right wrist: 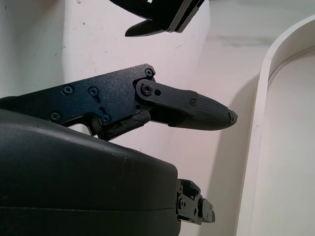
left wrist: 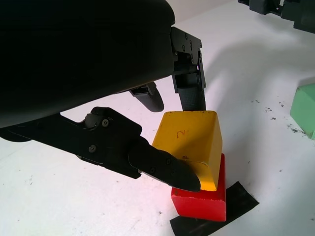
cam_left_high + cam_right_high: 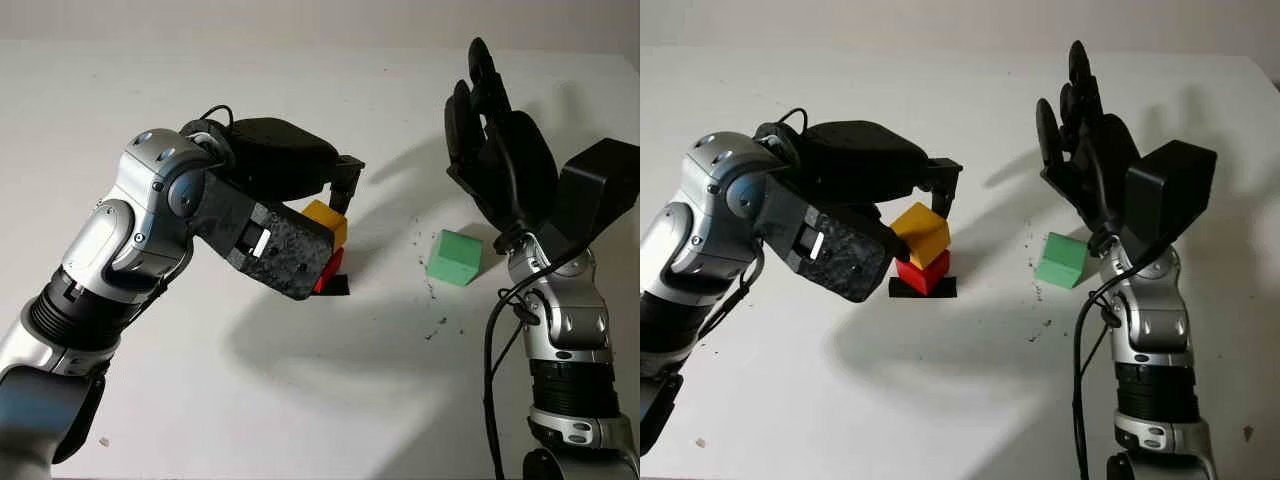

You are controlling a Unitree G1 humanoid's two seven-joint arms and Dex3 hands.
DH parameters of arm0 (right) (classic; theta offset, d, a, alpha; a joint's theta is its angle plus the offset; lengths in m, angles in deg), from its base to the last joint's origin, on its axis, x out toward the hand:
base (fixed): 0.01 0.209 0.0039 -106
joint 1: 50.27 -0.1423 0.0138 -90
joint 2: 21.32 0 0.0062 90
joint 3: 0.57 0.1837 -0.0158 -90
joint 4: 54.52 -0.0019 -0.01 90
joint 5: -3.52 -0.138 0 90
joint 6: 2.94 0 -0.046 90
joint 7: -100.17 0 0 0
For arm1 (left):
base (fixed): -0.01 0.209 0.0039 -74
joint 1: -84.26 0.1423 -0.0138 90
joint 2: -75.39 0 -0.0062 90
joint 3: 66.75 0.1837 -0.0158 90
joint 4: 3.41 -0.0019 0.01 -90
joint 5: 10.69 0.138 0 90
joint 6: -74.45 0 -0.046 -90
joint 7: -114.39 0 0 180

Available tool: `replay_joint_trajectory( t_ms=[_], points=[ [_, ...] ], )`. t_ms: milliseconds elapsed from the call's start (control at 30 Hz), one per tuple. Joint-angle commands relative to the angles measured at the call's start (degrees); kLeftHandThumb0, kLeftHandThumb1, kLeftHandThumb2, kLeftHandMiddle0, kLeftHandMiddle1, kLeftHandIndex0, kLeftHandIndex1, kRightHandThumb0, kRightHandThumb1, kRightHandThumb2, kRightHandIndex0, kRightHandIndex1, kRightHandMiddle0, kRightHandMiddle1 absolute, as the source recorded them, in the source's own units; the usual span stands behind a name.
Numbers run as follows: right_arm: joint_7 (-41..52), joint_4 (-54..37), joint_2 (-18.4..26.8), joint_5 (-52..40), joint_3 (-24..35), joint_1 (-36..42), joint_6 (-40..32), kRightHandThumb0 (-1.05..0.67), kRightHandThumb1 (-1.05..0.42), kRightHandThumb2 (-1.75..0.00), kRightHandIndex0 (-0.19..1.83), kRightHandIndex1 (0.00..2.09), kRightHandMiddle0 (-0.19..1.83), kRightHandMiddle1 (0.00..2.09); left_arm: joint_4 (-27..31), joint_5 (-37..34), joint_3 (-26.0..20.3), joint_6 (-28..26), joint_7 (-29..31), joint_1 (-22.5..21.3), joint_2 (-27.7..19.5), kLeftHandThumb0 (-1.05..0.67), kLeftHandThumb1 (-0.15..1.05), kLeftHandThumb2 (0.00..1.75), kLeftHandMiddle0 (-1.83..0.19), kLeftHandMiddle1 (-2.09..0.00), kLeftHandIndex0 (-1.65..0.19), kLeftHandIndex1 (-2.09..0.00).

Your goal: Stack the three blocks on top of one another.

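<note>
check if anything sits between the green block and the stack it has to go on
Nothing visible does. The table between the green block and the yellow block on the red block is bare, but the left robot hand grips the yellow block, covering the stack's top.

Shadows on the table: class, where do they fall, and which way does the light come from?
Right eye view: the left hand, holding the yellow block, shadows the table toward the robot; the raised right hand's shadow falls to its right, suggesting light from above and the left.
</note>
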Motion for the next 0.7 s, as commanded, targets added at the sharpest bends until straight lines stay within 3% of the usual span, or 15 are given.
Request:
replay_joint_trajectory(
  t_ms=[0,167,400,667],
  points=[
    [0.2,-0.2,0.5,-0.2,0.3,0.3,0.5,-0.60,-1.05,-0.65,-0.19,0.00,-0.19,0.00,0.5,-0.2,0.7,0.3,0.2,-1.0,0.1,-0.34,1.04,0.06,-0.14,-0.70,-0.24,-1.55],
    [-0.3,-0.5,0.1,-0.1,0.3,0.3,0.4,-0.61,-1.05,-0.64,-0.19,0.00,-0.19,0.00,0.2,0.6,1.7,1.1,0.2,-0.5,0.0,-0.33,1.04,0.06,-0.16,-0.62,-0.25,-1.53],
    [-0.4,-1.0,0.2,-0.4,0.3,0.4,-0.2,-0.61,-1.05,-0.64,-0.19,0.00,-0.19,0.00,0.0,1.3,1.9,1.9,-1.0,0.5,0.4,-0.36,1.03,0.05,-0.19,-0.70,-0.21,-1.59],
    [-0.9,-0.8,0.0,-0.3,0.3,0.2,0.2,-0.61,-1.05,-0.63,-0.19,0.00,-0.19,0.00,1.5,0.6,2.2,-1.5,1.9,0.2,0.7,-0.48,1.05,0.11,-0.14,-0.66,-0.08,-1.58]
  ],
)
